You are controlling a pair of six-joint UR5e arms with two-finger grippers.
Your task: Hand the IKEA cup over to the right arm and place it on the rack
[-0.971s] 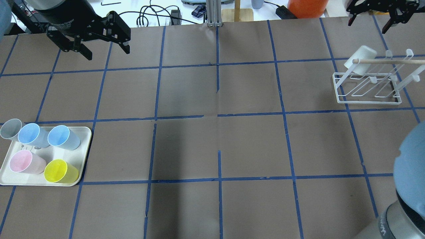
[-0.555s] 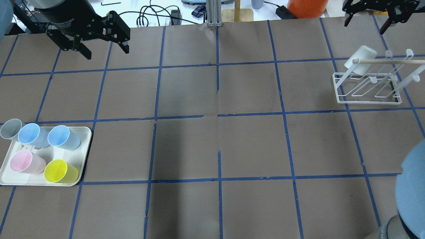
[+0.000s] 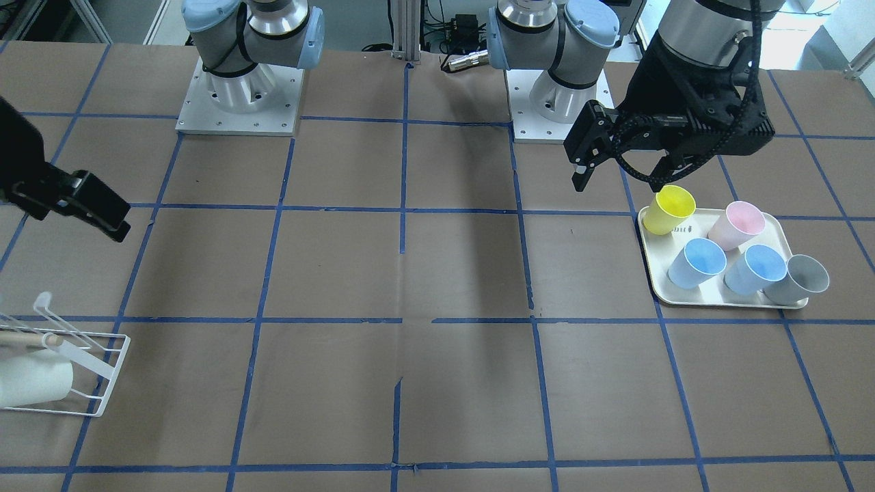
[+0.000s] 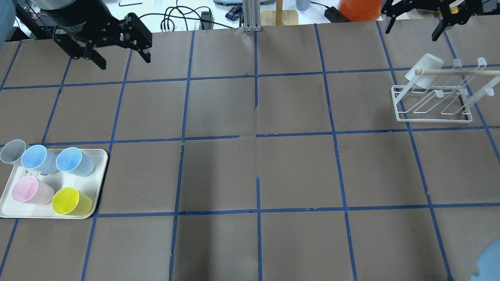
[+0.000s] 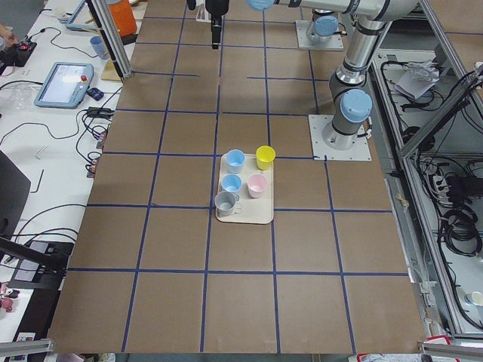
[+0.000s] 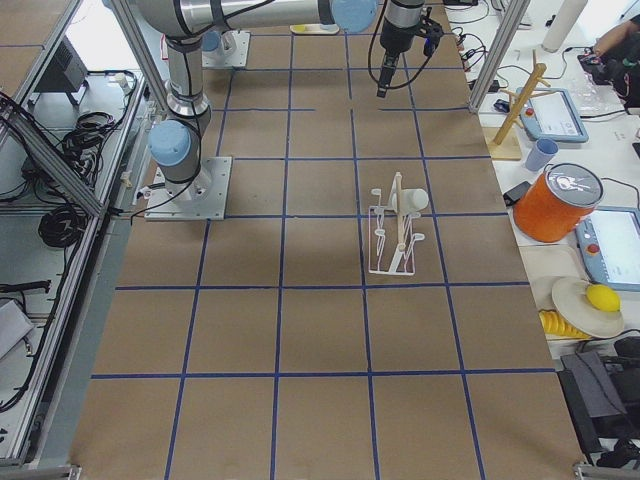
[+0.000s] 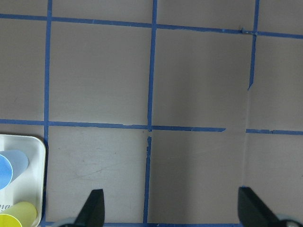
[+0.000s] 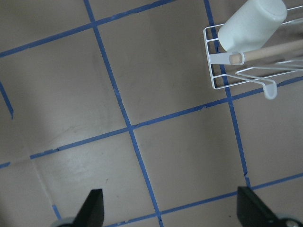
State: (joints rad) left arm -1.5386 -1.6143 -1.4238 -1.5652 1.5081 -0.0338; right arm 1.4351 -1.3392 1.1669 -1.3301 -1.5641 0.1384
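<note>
The pale cream-white IKEA cup [image 4: 424, 70] hangs upside down and tilted on a prong at the left end of the white wire rack [image 4: 431, 113], under its wooden dowel. It also shows in the right wrist view [image 8: 253, 23] and the front view [image 3: 27, 376]. My right gripper [image 4: 410, 27] is open and empty, high over the far table edge, beyond and left of the rack [image 8: 213, 80]. My left gripper [image 4: 124, 58] is open and empty, high over the far left of the table, apart from the tray.
A cream tray [image 4: 99, 183] at the near left holds a grey cup [image 4: 11, 151], two blue cups, a pink cup [image 4: 29, 190] and a yellow cup [image 4: 70, 201]. An orange container [image 4: 359, 9] and cables lie beyond the far edge.
My right gripper has moved left along the far edge, away from the rack. The right arm's elbow has slid out at the bottom right. My left gripper has barely shifted.
</note>
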